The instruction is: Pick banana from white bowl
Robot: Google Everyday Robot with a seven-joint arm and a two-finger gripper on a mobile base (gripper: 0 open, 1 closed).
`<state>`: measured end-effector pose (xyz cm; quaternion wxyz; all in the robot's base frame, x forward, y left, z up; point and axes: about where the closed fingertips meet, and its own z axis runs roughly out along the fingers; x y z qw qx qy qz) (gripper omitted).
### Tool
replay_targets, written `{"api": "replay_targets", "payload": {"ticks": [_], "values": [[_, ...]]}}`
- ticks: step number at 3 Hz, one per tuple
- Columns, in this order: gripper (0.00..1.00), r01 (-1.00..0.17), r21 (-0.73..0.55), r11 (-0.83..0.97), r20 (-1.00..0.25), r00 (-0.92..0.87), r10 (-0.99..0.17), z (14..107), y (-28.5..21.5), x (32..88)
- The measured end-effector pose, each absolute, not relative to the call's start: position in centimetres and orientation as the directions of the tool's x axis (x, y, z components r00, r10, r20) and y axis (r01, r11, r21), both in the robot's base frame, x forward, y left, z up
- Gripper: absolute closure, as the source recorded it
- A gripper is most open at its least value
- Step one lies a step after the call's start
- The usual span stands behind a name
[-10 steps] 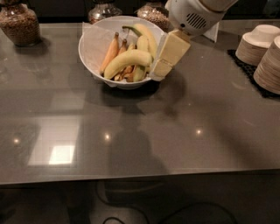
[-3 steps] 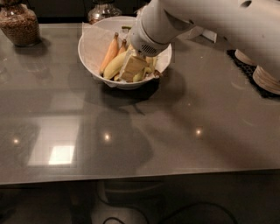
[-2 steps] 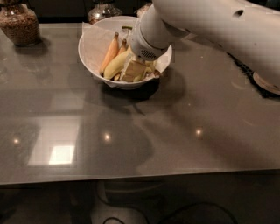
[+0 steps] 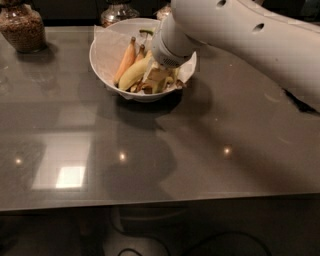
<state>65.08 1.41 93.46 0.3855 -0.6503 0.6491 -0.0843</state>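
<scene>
The white bowl [image 4: 101,64] with a white paper liner stands at the back middle of the grey table. It holds several bananas: a yellow banana [image 4: 131,73] lies across the middle and an orange-tinted one [image 4: 125,61] lies left of it. My gripper [image 4: 159,80] reaches down into the right half of the bowl, among the bananas just right of the yellow one. My white arm [image 4: 240,35] comes in from the upper right and hides the bowl's right rim.
A glass jar of brown contents [image 4: 22,27] stands at the back left. Another jar [image 4: 116,10] stands behind the bowl. The table's front edge [image 4: 160,200] runs across the bottom. The arm covers the back right of the table.
The gripper has gone from above the bowl's right rim down into the bowl among the bananas. In the last second the arm has swung further over the right side of the table.
</scene>
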Motion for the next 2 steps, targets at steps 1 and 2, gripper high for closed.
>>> {"api": "replay_targets", "payload": {"ticks": [1, 2], "values": [[0.4, -0.757, -0.64, 0.131, -0.364, 0.148, -0.92, 93.18, 1.04, 66.55], [0.58, -0.753, -0.647, 0.123, -0.347, 0.147, -0.926, 92.55, 0.8, 67.01]]}}
